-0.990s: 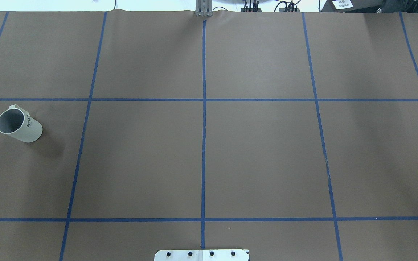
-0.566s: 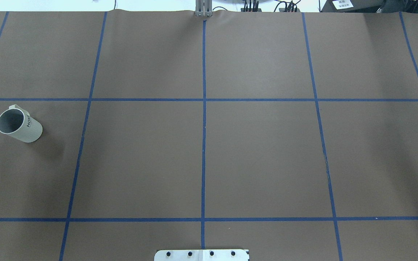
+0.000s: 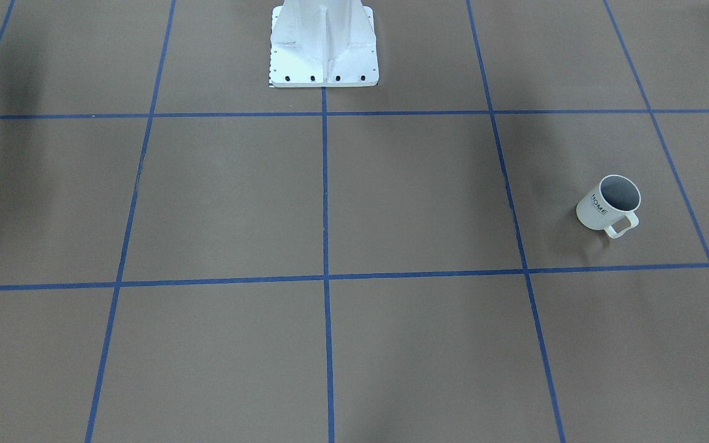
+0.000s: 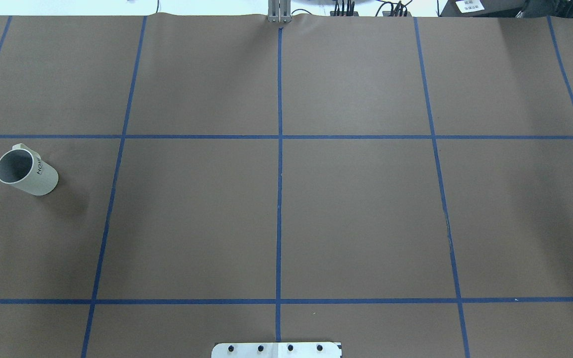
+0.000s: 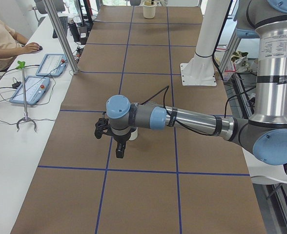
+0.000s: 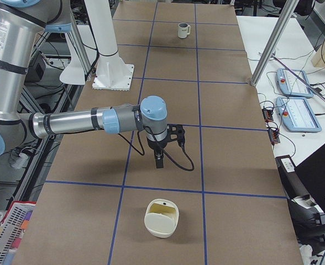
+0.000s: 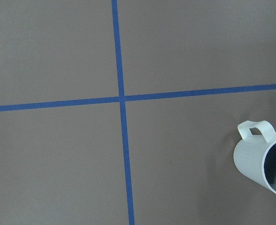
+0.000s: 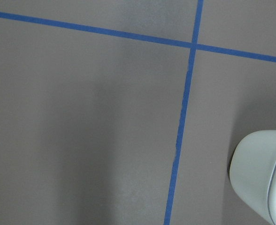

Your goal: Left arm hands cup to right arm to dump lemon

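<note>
The white cup (image 4: 25, 171) marked "HOME" stands upright at the table's far left in the overhead view, handle pointing away from the robot. It also shows in the front-facing view (image 3: 610, 204), the left wrist view (image 7: 262, 157) and, far off, the right side view (image 6: 183, 30). Its inside looks grey; no lemon shows. My left gripper (image 5: 119, 150) hangs over the table close to the cup, which is partly hidden behind the wrist. My right gripper (image 6: 159, 162) hangs over the table's other half. Both show only in side views, so I cannot tell whether they are open or shut.
A cream-white container (image 6: 161, 218) stands near the table's end on the robot's right; it shows in the right wrist view (image 8: 260, 173). The white robot pedestal (image 3: 324, 49) stands at the table's edge. Blue tape lines (image 4: 279, 174) grid the brown table. An operator (image 5: 2, 41) sits at a side desk.
</note>
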You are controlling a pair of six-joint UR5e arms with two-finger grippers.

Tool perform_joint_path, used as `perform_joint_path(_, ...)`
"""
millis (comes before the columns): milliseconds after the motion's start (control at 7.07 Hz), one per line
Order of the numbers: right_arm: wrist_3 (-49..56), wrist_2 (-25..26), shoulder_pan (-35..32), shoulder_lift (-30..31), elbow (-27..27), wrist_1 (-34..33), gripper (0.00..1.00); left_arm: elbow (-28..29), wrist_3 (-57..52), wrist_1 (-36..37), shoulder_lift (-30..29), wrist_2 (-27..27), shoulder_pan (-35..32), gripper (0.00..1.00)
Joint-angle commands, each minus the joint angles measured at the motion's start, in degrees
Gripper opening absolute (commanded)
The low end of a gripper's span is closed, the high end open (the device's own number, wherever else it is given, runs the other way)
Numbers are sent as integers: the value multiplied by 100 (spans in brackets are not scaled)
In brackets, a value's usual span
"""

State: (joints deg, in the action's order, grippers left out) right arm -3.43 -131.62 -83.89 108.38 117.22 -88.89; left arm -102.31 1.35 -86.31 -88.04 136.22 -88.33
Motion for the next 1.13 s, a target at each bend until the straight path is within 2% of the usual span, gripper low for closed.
perform_joint_path(0, 0, 5, -4, -1, -14, 4, 100, -43, 6, 0, 15, 10, 0, 100)
perform_joint_path(424, -87, 32, -4, -53, -295, -5, 100, -131, -21, -61, 121, 27, 0, 100)
perform_joint_path(990, -79, 40, -4, -63, -383, 3, 100, -210, -3, -70, 165, -8, 17, 100)
